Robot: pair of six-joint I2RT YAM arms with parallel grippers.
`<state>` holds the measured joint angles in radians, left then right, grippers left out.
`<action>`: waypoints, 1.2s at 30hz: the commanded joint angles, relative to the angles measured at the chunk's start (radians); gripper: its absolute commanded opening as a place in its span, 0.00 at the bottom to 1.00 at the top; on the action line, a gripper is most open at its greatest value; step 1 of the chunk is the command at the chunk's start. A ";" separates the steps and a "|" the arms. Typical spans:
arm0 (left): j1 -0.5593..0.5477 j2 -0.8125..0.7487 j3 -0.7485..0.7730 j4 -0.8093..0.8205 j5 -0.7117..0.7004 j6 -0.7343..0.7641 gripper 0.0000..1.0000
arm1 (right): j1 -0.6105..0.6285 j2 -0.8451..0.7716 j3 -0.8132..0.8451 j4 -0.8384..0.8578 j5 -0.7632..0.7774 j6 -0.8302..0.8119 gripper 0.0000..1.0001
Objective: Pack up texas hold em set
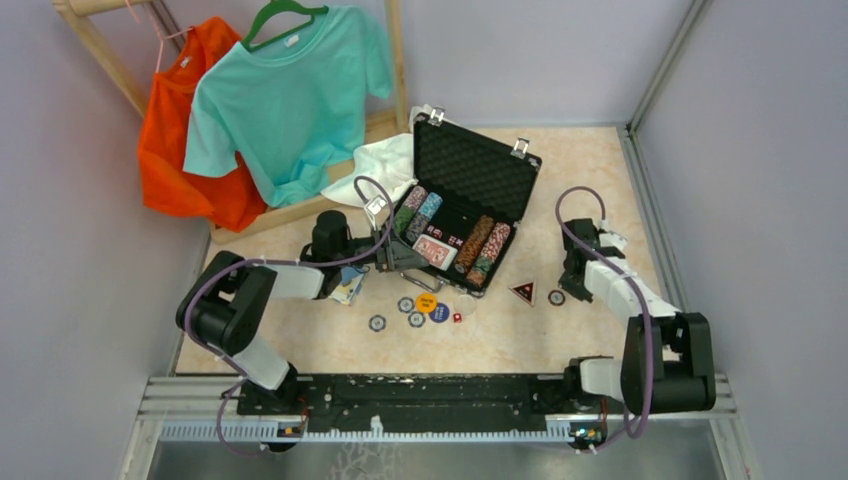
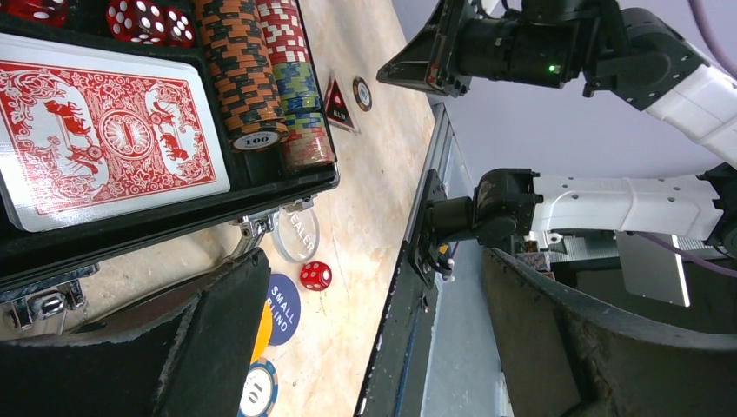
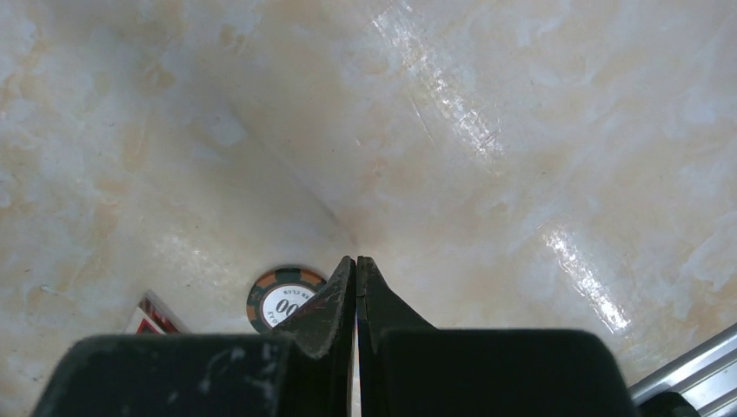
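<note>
The black case (image 1: 520, 215) lies open, its lid (image 1: 475, 165) propped up. Inside it are rows of chips (image 2: 248, 69), a red card deck (image 2: 104, 143) and red dice (image 2: 139, 19). My left gripper (image 2: 374, 347) stands open and empty at the case's front edge (image 1: 410, 262). Beneath it on the table are a clear dealer button (image 2: 295, 233), a red die (image 2: 315, 275), a blue small-blind button (image 2: 282, 308) and a chip (image 2: 259, 389). My right gripper (image 3: 356, 261) is shut on nothing, its tips beside an orange-green chip (image 3: 282, 300) on the table (image 1: 557, 297).
A red-and-black triangle marker (image 1: 523, 292) lies left of the right gripper. Loose chips (image 1: 377, 322) and an orange button (image 1: 427, 304) sit in front of the case, and a blue deck (image 1: 347, 285) lies under the left arm. White cloth (image 1: 385, 160) and hanging shirts (image 1: 285, 100) are behind.
</note>
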<state>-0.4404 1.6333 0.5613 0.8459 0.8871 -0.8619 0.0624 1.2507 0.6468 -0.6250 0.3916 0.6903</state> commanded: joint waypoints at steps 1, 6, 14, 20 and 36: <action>0.007 -0.031 -0.005 0.002 -0.003 0.028 0.96 | -0.004 0.026 -0.030 0.079 -0.027 -0.033 0.00; 0.007 -0.029 -0.006 0.003 -0.003 0.028 0.96 | -0.004 0.061 -0.054 0.125 -0.084 -0.053 0.00; 0.007 -0.035 -0.002 -0.017 -0.011 0.045 0.96 | 0.013 0.049 -0.069 0.152 -0.146 -0.064 0.00; 0.007 -0.035 0.000 -0.023 -0.012 0.047 0.96 | 0.030 -0.033 -0.045 0.101 -0.109 -0.062 0.36; 0.007 -0.040 -0.006 -0.009 -0.005 0.037 0.97 | 0.155 -0.028 -0.053 0.049 -0.130 -0.019 0.57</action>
<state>-0.4404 1.6192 0.5613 0.8219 0.8791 -0.8364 0.2089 1.2152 0.6022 -0.5770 0.2588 0.6441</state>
